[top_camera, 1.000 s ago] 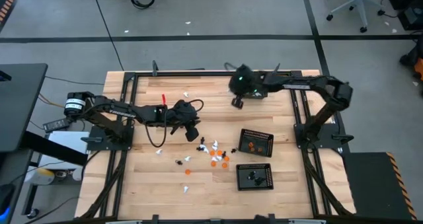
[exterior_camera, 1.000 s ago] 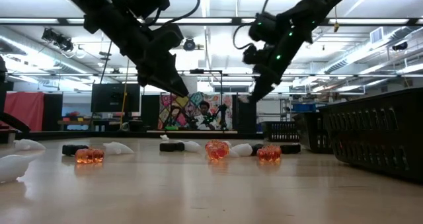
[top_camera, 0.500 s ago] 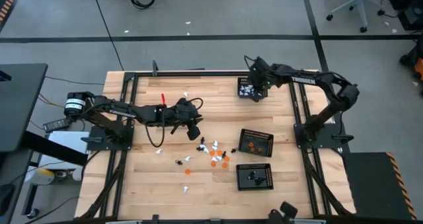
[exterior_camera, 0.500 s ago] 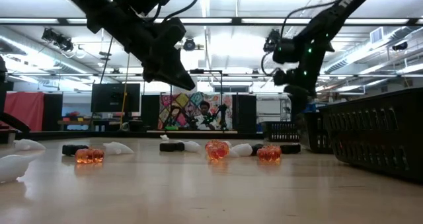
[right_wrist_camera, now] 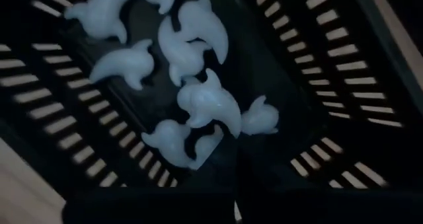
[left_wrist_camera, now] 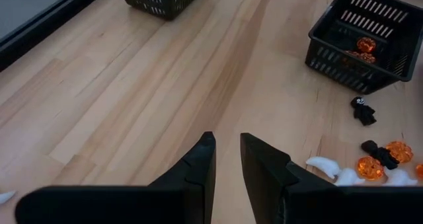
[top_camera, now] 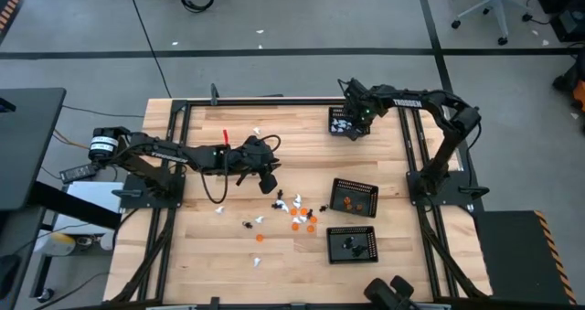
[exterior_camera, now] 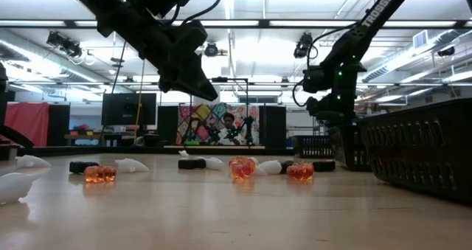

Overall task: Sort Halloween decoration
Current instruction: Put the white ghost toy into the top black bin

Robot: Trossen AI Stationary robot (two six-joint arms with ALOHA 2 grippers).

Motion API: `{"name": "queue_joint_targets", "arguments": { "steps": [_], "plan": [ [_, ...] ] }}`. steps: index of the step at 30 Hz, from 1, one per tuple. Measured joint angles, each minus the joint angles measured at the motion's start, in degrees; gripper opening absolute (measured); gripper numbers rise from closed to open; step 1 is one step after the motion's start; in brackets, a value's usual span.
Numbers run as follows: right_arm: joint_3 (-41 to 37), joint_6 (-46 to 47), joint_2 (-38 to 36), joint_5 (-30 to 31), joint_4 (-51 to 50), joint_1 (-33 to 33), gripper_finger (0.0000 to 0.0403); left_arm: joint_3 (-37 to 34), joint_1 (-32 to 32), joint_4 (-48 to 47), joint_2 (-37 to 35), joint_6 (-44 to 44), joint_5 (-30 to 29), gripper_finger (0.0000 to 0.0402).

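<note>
Room: grey floor (top_camera: 302,26) around the rig, a black office chair (top_camera: 484,4) at the far side.
Surface: pale wooden plank surface (top_camera: 228,246) in a black frame.
Trays: three black rectangular mesh trays; far one (top_camera: 344,122) holds white ghosts, middle one (top_camera: 354,197) orange figures, near one (top_camera: 353,244) black figures.
Figures: tiny white, orange and black Halloween figures (top_camera: 297,215) scattered mid-surface, just beside the middle tray.
Left tool (top_camera: 268,183): narrowly parted, empty, above bare wood just short of the scattered figures.
Right tool (top_camera: 352,127): closed, over the far tray.

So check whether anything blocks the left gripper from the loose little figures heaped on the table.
Nothing visible does. The left gripper, fingers slightly apart and empty, hangs above bare wooden table; the heap of tiny white, orange and black figures lies just beyond it, short of the black mesh trays.
</note>
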Motion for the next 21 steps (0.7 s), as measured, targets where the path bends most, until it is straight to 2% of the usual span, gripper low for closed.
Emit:
{"name": "queue_joint_targets", "arguments": {
  "steps": [6, 12, 17, 21],
  "plan": [
    [0.04, 0.20, 0.02, -1.61, -0.15, -0.59, 0.0055, 0.00, 0.00, -0.02, 0.00, -0.35, 0.00, 0.0079],
    [5.61, 0.91, 0.04, -4.26, -9.03, -1.24, 0.0091, 0.00, 0.00, -0.02, 0.00, -1.41, 0.00, 0.0079],
    [11.87, 0.22, -0.24, -7.61, -13.88, -1.49, 0.0100, 0.00, 0.00, -0.04, 0.00, -7.40, 0.04, 0.0079],
    [13.66, 1.21, -3.67, -12.01, -9.58, -0.12, 0.0098, 0.00, 0.00, -0.04, 0.00, -13.78, 0.05, 0.0079]
  ]
}}
